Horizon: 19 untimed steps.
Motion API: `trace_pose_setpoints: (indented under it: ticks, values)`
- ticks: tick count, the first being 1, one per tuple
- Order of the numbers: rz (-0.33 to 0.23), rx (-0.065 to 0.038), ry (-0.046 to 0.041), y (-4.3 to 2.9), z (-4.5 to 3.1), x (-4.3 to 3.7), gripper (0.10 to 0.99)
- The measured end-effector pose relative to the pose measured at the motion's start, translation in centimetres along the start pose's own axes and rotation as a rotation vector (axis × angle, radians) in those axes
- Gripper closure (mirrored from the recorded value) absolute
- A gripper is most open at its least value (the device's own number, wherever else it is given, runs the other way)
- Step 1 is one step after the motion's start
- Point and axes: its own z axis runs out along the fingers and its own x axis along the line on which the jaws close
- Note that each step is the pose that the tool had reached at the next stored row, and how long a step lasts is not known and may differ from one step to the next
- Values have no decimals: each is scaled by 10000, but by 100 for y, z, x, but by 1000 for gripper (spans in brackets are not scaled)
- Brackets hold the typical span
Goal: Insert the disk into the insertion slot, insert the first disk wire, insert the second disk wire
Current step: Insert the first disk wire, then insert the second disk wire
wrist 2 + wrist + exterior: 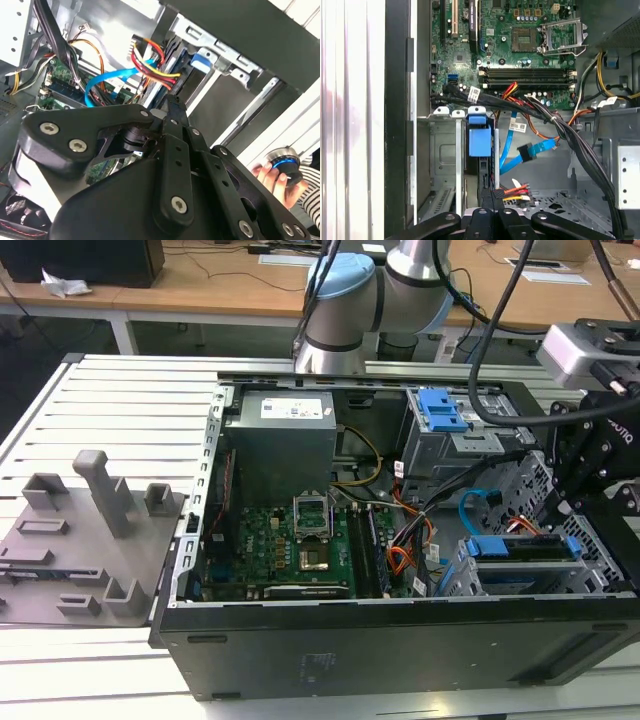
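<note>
While hand (493, 197) is hovering at rear of disk (479, 141), fingers (174, 120) pressing together with nothing clearly held, disk is sitting inside insertion slot (445, 155); second disk wire (530, 150) is dangling loose alongside, probably risking snagging on fingers or red-yellow wires (516, 190)

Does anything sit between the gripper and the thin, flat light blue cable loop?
Yes. In the first wrist view, the short orange, yellow and red wire bundle lies right beside the gripper, between it and the connector end of the thin, flat light blue cable. Nothing else visible lies between them.
</note>
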Motion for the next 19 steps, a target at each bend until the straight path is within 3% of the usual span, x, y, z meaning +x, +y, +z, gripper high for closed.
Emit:
trace_pose_setpoints:
  ticks: [8, 19]
  values:
    - [0, 0, 1, 141, 6, 3, 980]
    - [0, 0, 0, 144, 6, 3, 980]
